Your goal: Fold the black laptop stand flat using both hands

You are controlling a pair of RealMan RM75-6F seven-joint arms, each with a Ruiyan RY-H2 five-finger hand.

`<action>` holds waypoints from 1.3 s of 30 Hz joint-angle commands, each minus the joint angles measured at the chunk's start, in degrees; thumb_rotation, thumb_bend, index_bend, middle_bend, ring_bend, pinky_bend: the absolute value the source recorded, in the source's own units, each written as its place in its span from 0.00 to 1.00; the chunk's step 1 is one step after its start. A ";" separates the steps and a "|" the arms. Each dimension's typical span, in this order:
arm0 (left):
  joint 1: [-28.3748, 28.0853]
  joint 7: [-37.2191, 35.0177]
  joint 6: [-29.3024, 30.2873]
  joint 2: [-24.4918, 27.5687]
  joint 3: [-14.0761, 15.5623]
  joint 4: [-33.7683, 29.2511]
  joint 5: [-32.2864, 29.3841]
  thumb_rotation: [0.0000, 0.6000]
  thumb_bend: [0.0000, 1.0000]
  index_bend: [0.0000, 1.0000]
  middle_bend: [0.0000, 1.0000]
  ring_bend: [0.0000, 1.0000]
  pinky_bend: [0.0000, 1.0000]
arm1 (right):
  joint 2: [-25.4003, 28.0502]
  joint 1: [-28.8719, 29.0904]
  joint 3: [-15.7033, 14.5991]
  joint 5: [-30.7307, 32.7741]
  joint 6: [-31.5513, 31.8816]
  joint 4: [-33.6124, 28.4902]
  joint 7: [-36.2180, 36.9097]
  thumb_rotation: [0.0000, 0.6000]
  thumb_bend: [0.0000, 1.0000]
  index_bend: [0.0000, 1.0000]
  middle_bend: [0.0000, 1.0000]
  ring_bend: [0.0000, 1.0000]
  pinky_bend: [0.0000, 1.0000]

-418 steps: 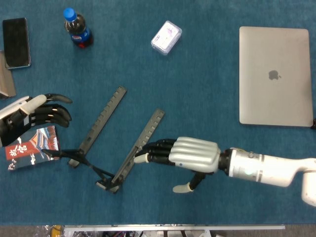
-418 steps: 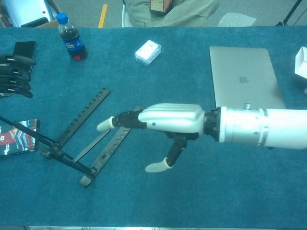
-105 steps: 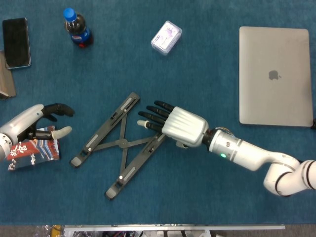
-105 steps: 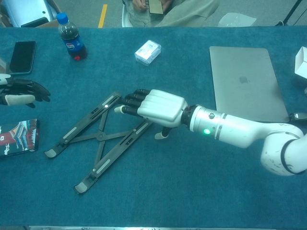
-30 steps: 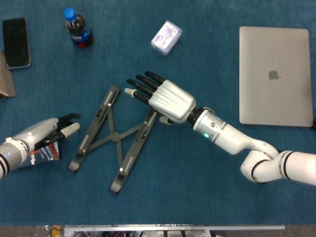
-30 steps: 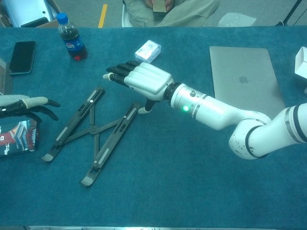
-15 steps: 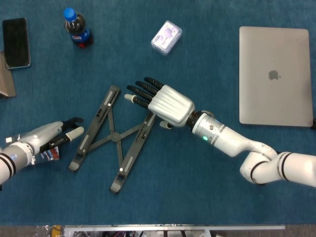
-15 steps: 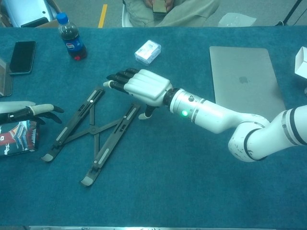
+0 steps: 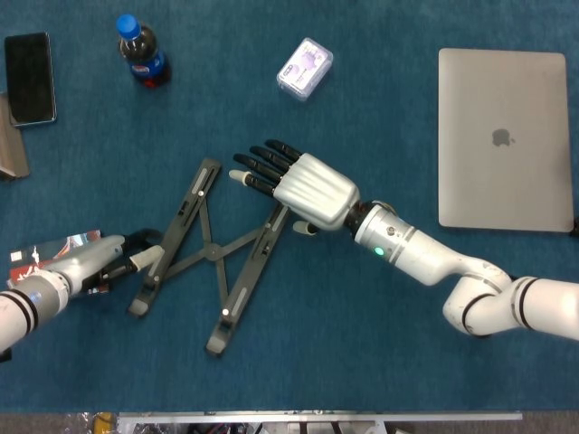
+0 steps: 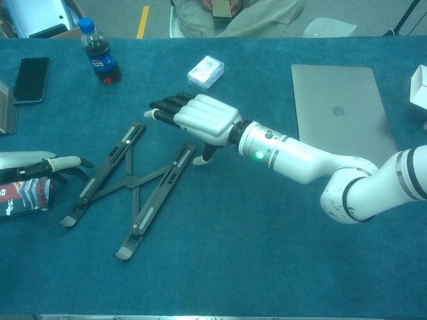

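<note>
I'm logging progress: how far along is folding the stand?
Done: the black laptop stand lies low on the table, no longer propped up. In hand: the left hand reaches its left rail; the right hand hovers open near the right rail. Left: the rails are splayed in an X and need closing together.

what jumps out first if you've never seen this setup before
The big white right hand, fingers spread, hovers mid-table over the upper end of the black laptop stand, which lies flat on the blue cloth with its bars still splayed in an X. The left hand reaches in from the left edge, fingertips at the stand's left bar. A closed silver laptop sits at the right; a cola bottle stands far left.
</note>
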 commanded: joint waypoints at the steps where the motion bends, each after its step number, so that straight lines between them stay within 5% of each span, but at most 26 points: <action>1: -0.02 0.54 -0.70 -0.01 -0.10 -0.64 -0.56 0.00 0.25 0.00 0.14 0.00 0.09 | 0.09 -0.09 -0.20 -0.19 0.16 -0.07 0.52 1.00 0.09 0.00 0.01 0.00 0.10; 15: 0.65 1.64 -2.67 0.13 -1.56 -3.21 -1.67 0.00 0.25 0.00 0.14 0.00 0.09 | -0.33 -0.38 -2.15 -1.52 -0.07 1.02 2.35 1.00 0.09 0.00 0.01 0.00 0.10; 39: 2.84 -3.59 -6.24 0.47 -5.42 -4.64 2.40 0.00 0.25 0.00 0.14 0.00 0.09 | -6.39 0.60 -1.35 -1.75 -0.13 6.39 1.84 1.00 0.09 0.00 0.01 0.00 0.08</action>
